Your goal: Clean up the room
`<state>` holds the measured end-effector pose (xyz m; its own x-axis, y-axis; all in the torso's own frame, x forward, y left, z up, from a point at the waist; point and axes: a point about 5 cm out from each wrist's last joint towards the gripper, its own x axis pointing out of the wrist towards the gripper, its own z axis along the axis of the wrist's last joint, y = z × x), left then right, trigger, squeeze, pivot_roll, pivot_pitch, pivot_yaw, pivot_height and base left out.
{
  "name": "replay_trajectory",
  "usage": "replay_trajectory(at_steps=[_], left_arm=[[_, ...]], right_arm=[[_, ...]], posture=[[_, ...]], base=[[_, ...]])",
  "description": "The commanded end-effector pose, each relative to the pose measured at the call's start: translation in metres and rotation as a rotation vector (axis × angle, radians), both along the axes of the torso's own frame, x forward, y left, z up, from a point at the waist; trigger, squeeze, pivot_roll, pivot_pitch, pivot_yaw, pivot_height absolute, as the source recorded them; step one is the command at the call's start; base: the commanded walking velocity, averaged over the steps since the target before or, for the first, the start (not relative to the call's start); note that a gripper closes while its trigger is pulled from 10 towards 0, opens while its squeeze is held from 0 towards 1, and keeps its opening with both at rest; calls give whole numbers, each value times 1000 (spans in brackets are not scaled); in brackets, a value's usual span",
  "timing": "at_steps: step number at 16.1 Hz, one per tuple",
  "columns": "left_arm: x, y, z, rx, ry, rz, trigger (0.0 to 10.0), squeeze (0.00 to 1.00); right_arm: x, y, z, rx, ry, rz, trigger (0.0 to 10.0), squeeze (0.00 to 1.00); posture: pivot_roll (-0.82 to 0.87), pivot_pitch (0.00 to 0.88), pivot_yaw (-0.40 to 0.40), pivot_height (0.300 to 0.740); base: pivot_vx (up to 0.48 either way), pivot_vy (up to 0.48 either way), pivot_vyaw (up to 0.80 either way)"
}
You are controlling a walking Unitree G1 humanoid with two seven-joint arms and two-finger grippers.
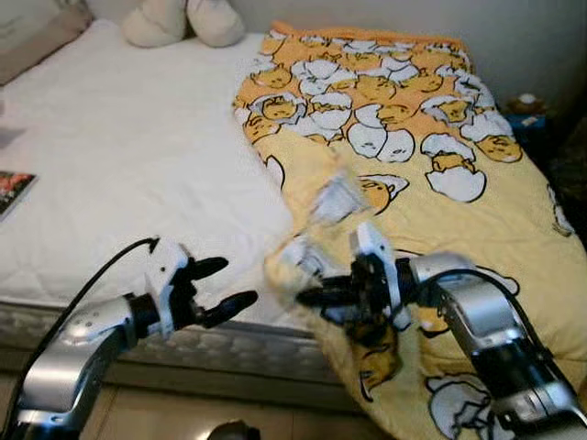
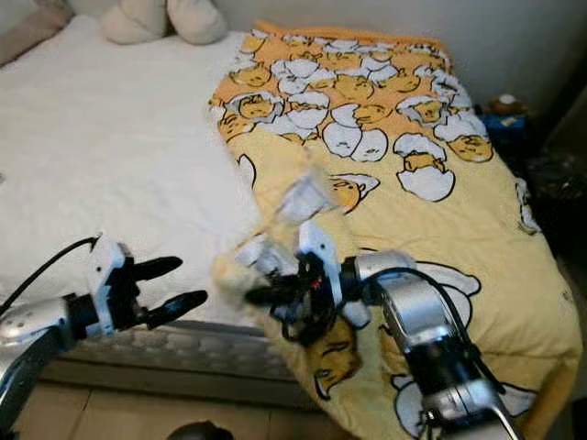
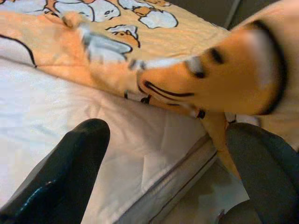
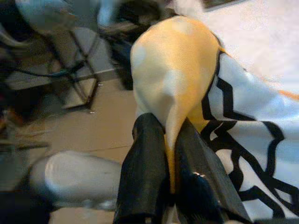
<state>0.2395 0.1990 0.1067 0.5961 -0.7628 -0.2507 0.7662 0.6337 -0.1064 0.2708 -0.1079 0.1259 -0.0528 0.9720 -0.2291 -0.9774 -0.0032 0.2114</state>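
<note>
The right gripper [image 1: 316, 295] is clenched on a fold of the yellow blanket [image 1: 431, 197], its two black fingers [image 4: 148, 161] pressed together with a ridge of yellow fabric pinched between them. The grasp point is at the blanket's near left edge, just above the front edge of the bed, and the fabric around it is raised and blurred. The blanket carries a print of white-and-yellow egg characters with black outlines and covers the right half of the bed, from the far end down over the near corner, where it hangs past the mattress edge [image 1: 248, 344]. The left half of the bed shows bare white sheet [image 1: 128, 165]. The left gripper [image 1: 227, 287] is released, fingers spread apart, and hovers over the near edge of the white sheet, close to the lifted blanket fold but not touching it; in the left wrist view both black fingers [image 3: 70, 172] frame the mattress edge with the blanket fold beyond. Two cream pillows [image 1: 183, 20] lie at the far end of the bed against the wall. A flat printed item [image 1: 13, 190], too small to identify, rests on the sheet at the far left.
</note>
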Motion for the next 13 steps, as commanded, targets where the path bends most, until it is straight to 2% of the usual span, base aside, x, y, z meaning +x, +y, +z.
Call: replay_trajectory(at_steps=[1,2,3,5,8,10,11,12,13], left_arm=[[-1,2,6,6,-29,8,10000,0],[-2,3,5,6,-27,12,10000,0],[-6,4,5,7,-23,12,10000,0],[-8,4,5,3,-17,14,10000,0],[-10,3,4,4,-13,11,10000,0],[-10,1,4,3,-13,5,10000,0],[-8,0,4,7,-11,-6,10000,0],[-7,-2,4,13,-10,-18,10000,0],[-6,-2,4,13,-10,-19,10000,0]], right_arm=[[-9,3,8,32,3,91,0,0],[-16,4,9,37,25,146,0,0],[-30,4,13,73,97,252,0,0],[-44,4,25,163,212,353,0,0],[-48,2,25,149,236,380,0,0],[-47,0,22,119,217,349,0,0],[-42,-2,18,54,179,305,10000,0],[-39,-3,14,-5,160,275,10000,886],[-39,-4,14,-5,172,274,10000,1000]], posture=[[2,0,-17,740],[3,0,-18,740],[13,0,-25,740],[18,0,-29,740],[19,0,-24,740],[17,0,-19,740],[13,0,-10,740],[12,0,-6,740],[12,0,-5,740]], base=[[0,0,0],[0,0,0],[0,0,0],[0,0,0],[0,0,0],[0,0,0],[0,0,0],[0,0,0],[0,0,0]])
